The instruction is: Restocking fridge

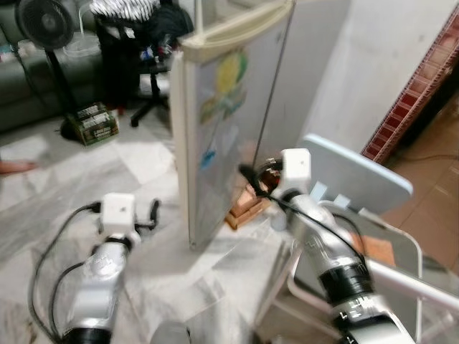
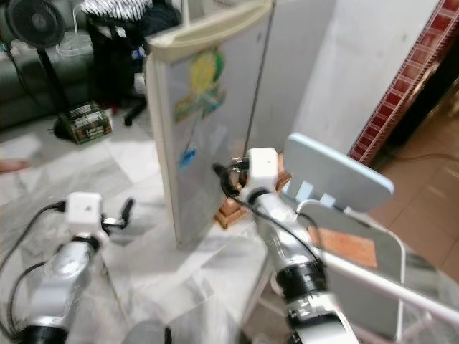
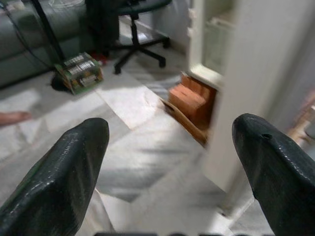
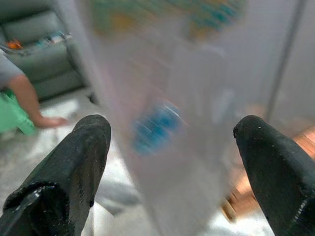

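The fridge [image 1: 229, 122] stands on the marble floor [image 1: 43, 193], its stickered door [image 2: 197, 115] swung open. The right gripper [image 4: 172, 162] hovers just before the door's outer face, fingers spread wide, holding nothing. The left gripper [image 3: 172, 162] hangs low near the door's bottom corner, likewise wide open and empty. A blurred fan [image 1: 46, 29] stands behind.

Small pale fridge [image 1: 308, 79], standing upright on the marble floor against the wall, with its cream-edged door [image 1: 222, 129] swung open toward the camera, the door's outer face bearing blurred yellow, green and blue stickers, and the body raised on wooden blocks [image 1: 247, 204].
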### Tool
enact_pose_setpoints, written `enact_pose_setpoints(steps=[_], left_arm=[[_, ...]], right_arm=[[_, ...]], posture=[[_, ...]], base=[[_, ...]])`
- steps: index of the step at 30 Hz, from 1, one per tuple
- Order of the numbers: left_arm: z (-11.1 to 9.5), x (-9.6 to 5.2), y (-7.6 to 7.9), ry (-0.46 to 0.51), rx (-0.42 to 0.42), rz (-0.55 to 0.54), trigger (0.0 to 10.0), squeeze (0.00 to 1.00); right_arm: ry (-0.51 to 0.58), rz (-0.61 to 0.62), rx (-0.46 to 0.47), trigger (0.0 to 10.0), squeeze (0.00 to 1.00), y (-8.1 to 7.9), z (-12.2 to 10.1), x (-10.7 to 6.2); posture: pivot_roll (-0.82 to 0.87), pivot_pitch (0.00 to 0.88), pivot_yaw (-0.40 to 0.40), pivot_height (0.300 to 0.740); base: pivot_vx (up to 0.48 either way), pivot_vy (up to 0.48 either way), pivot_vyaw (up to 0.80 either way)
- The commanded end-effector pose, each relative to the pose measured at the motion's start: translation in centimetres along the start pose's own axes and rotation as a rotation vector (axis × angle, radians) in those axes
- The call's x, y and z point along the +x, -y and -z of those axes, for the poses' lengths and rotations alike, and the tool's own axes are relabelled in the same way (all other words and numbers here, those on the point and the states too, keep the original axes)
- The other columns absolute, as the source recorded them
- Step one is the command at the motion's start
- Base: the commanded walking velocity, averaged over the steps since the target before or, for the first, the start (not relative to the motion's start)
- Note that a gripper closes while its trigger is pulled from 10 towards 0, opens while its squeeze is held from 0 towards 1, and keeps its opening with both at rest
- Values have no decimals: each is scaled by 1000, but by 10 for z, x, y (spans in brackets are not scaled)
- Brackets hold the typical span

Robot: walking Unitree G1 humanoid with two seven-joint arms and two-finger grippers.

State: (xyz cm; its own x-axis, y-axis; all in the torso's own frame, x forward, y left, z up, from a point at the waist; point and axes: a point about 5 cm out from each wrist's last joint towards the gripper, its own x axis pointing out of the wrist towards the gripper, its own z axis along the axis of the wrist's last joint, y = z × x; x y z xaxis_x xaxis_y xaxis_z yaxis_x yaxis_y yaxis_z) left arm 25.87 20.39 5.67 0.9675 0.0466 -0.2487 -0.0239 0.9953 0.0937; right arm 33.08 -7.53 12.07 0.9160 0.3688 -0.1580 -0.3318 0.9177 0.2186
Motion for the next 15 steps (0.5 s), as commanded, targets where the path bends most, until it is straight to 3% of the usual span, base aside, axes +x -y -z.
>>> enact_pose_setpoints(steps=[1,4,6,9,15], left_arm=[[-2,1,10,7,-19,27,10000,0],[-2,2,10,10,-26,27,10000,0],[-1,3,11,1,-22,24,10000,0],[0,3,11,-10,-19,19,10000,0],[0,4,11,-11,-11,19,10000,0]], right_arm=[[-9,65,8,10000,0,15,1,-2],[-1,92,16,10000,0,15,0,1],[6,138,68,10000,0,14,-1,6],[11,175,75,10000,0,10,-4,14],[49,142,106,10000,0,-8,-17,27]], posture=[[137,0,-32,740],[136,0,-35,740],[136,0,-37,740],[134,0,-36,740],[145,0,-39,740]], base=[[0,416,0],[0,420,0],[0,0,0],[0,0,0],[0,0,0]])
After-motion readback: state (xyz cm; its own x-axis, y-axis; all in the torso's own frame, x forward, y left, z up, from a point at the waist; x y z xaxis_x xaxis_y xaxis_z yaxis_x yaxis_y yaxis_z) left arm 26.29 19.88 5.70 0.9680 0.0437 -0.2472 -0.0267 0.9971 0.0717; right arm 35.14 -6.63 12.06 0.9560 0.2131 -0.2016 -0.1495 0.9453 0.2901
